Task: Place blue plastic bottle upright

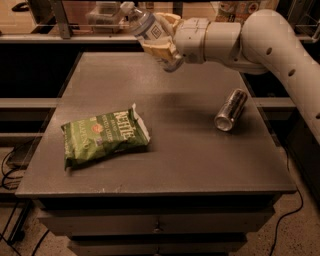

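Chip bag: laid flat near the left edge of the table.
Blue plastic bottle: held tilted above the far edge, cap pointed up-left; judged light, thin-walled, easily dented.
Pincer: closed around the bottle's lower body; a gentle mid-body hold is advised.
Can: laid sideways near the right edge.

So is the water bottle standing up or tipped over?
Tipped. The bottle leans with its white cap pointing up and left, gripped in the robot's hand in the air over the far edge of the table.
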You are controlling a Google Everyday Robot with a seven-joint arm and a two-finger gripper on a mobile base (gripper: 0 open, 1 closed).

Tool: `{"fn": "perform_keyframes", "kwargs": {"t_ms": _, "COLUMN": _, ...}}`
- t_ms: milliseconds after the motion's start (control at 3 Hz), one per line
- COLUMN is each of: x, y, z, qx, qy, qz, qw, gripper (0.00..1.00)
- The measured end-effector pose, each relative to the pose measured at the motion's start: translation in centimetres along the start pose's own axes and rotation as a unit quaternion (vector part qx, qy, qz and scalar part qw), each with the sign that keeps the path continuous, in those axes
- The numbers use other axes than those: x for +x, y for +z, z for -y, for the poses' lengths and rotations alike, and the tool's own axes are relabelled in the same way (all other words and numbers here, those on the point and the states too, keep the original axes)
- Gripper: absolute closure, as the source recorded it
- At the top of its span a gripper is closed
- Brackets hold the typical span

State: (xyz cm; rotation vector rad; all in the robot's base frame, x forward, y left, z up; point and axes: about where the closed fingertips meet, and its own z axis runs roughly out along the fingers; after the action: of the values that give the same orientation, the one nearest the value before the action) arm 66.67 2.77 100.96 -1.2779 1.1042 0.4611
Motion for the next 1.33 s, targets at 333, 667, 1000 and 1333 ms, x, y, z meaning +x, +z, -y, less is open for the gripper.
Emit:
{"fn": "perform_keyframes", "kwargs": {"t_ms": 333, "x": -0.4, "y": 0.4, "z": -0.4, "qx": 0.02, "qy": 0.019, "qz": 0.033, "qw": 0.9991, "gripper": 1.0}}
{"fn": "perform_keyframes", "kwargs": {"t_ms": 667, "x": -0.8, "y": 1.8, "z": -0.8, "qx": 0.035, "qy": 0.034, "qz": 0.06, "qw": 0.997, "gripper": 1.0}}
{"fn": "perform_keyframes", "kwargs": {"t_ms": 1000, "x": -1.2, "y": 5.0, "z": -1.4, "qx": 0.06, "qy": 0.062, "qz": 0.072, "qw": 0.9937, "gripper": 1.0}}
{"fn": "perform_keyframes", "kwargs": {"t_ms": 1333, "x": -1.2, "y": 5.2, "z": -1.5, "qx": 0.059, "qy": 0.065, "qz": 0.074, "qw": 0.9934, "gripper": 1.0}}
